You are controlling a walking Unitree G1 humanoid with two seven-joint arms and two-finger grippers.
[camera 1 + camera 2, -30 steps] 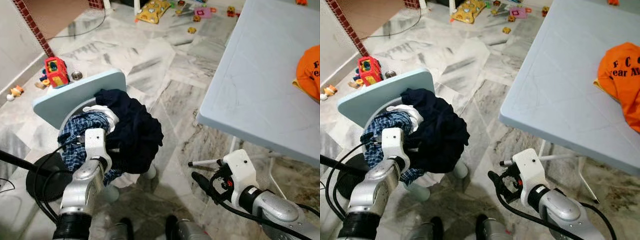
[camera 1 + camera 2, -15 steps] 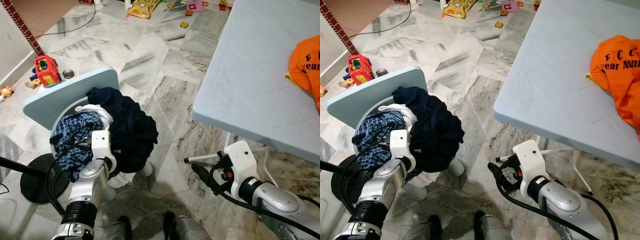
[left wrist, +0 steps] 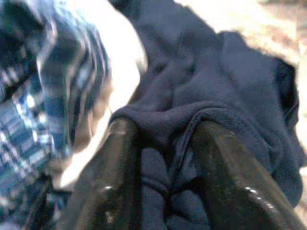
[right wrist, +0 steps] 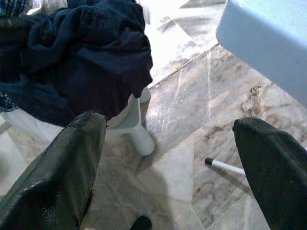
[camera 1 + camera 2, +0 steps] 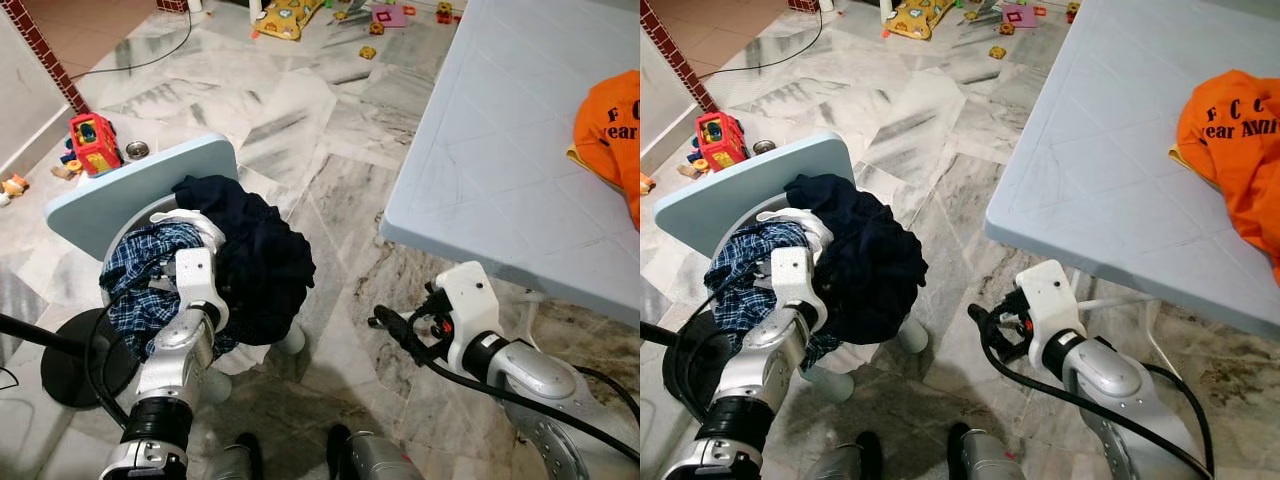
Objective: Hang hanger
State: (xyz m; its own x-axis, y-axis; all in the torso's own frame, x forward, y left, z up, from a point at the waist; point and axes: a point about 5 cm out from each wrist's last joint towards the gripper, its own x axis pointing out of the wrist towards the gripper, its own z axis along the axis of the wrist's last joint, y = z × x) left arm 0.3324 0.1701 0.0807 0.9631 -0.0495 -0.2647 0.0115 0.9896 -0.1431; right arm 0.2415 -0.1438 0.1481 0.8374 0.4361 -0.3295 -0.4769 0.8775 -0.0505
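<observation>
A heap of clothes lies on a light blue chair [image 5: 130,190]: a dark navy garment [image 5: 262,262], a blue plaid shirt [image 5: 140,270] and some white cloth [image 5: 200,222]. My left gripper [image 3: 165,129] is sunk into the heap, and in the left wrist view a fold of the navy garment [image 3: 216,81] is bunched between its two fingers [image 3: 120,163]. My right gripper [image 5: 383,320] hangs open over the marble floor between the chair and the table, pointing at the heap. I can make out no hanger.
A pale blue table [image 5: 500,150] stands at the right with an orange shirt [image 5: 610,120] on it and thin white legs [image 4: 225,166] below. A black round stand base [image 5: 70,365] lies left of the chair. Toys [image 5: 88,140] litter the floor beyond.
My left wrist has moved a little further into the clothes heap. The right gripper has moved up and left, toward the chair. The camera has also shifted slightly.
</observation>
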